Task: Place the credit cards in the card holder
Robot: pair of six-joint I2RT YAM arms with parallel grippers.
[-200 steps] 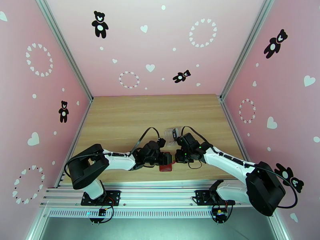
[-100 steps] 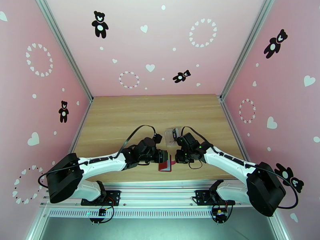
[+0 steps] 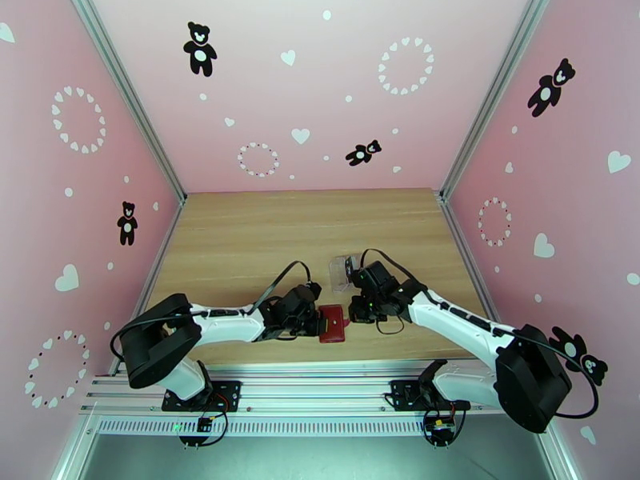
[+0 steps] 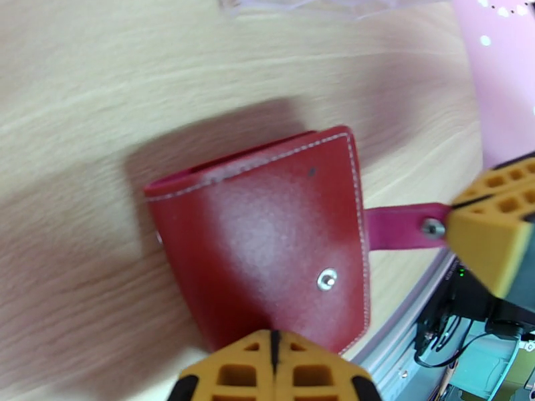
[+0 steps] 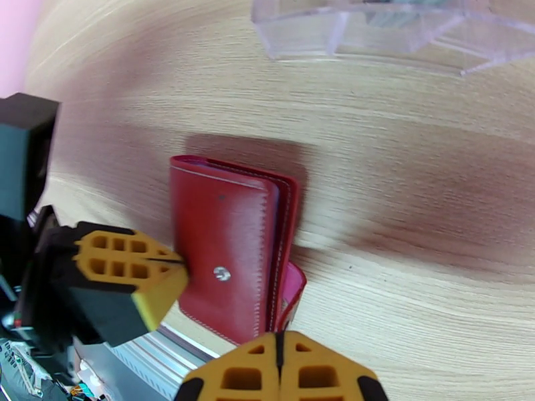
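Two arms, the white-and-black left arm (image 3: 228,322) and right arm (image 3: 456,323), meet low centre in the overhead view on the pale wood-grain table (image 3: 240,234), so that's the big stuff. Next size down is the clear plastic tray (image 5: 301,38) across the top of the right wrist view. There's something greyish in it, too blurry for me to call it the credit cards. Then there's the small dark-red leather-look card holder (image 4: 267,242), lying flat and folded closed on the table between the two grippers, just below the tray in the overhead view.

My read is that we're at the close-the-holder step. The left gripper (image 4: 273,342) has its fingers pressed together, tips against the holder's edge at the bottom of its own view. The right gripper (image 5: 278,345) is fully closed too, tips right at the end of the pinkish snap tab (image 4: 398,226). I can't tell if it's actually nipping the tab, which is unsnapped and sticking out sideways. The next move probably needs one side pinned while the tab gets brought over the cover to the snap.

Looks-wise it's a grainy red cover with pale stitching round the edge and a little silver snap stud (image 4: 326,279).
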